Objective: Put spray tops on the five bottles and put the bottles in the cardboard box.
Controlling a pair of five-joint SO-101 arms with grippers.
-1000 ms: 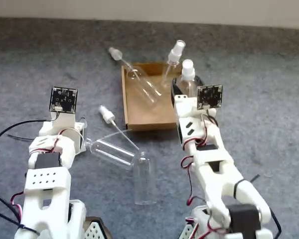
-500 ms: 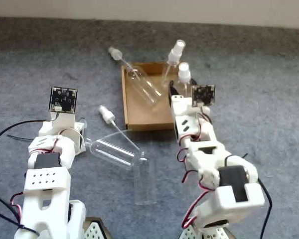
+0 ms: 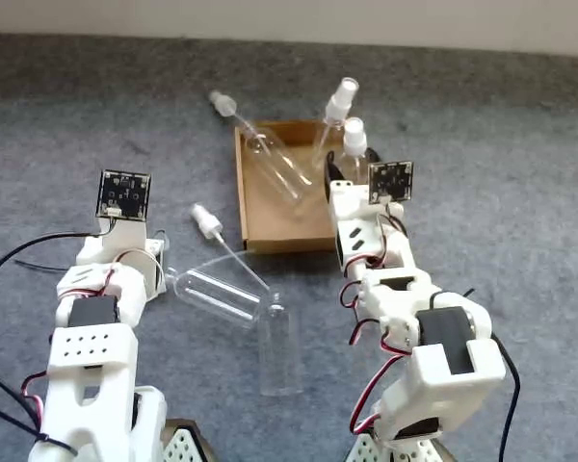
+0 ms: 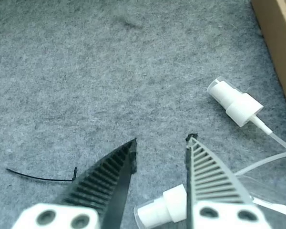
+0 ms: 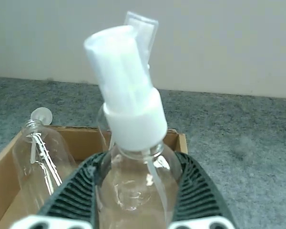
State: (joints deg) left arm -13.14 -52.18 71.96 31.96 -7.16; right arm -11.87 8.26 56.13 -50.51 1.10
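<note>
Right gripper (image 5: 137,164): we see its two ribbed fingers clamped on the held bottle (image 5: 133,186), one on each side of the clear body just under the shoulder.
Held bottle: upright, with its white spray top (image 5: 126,100) fitted. From the high view it stands at the right wall of the cardboard box (image 3: 270,226); we cannot tell whether it touches the box floor.
Box contents: a lying bottle (image 3: 281,171) rests slantwise inside, its top poking out past the far left corner. A leaning bottle (image 3: 326,135), also topped, rises at the far wall just behind the held one.
Left gripper (image 4: 162,141): fingers spread apart and holding nothing, low over the carpet (image 3: 520,144), left of the box.
Loose spray top (image 4: 234,104): on the carpet between the left gripper and the box, its thin tube trailing toward the arms.
Carpet bottle (image 3: 212,294): on its side, neck toward the left gripper; we cannot tell whether the white cap under that gripper is fitted to it.
Bare bottle (image 3: 277,346): no top, between the two arms, just beside the carpet bottle's base.
Cable tie (image 4: 38,177): black, on the carpet near the left gripper.
</note>
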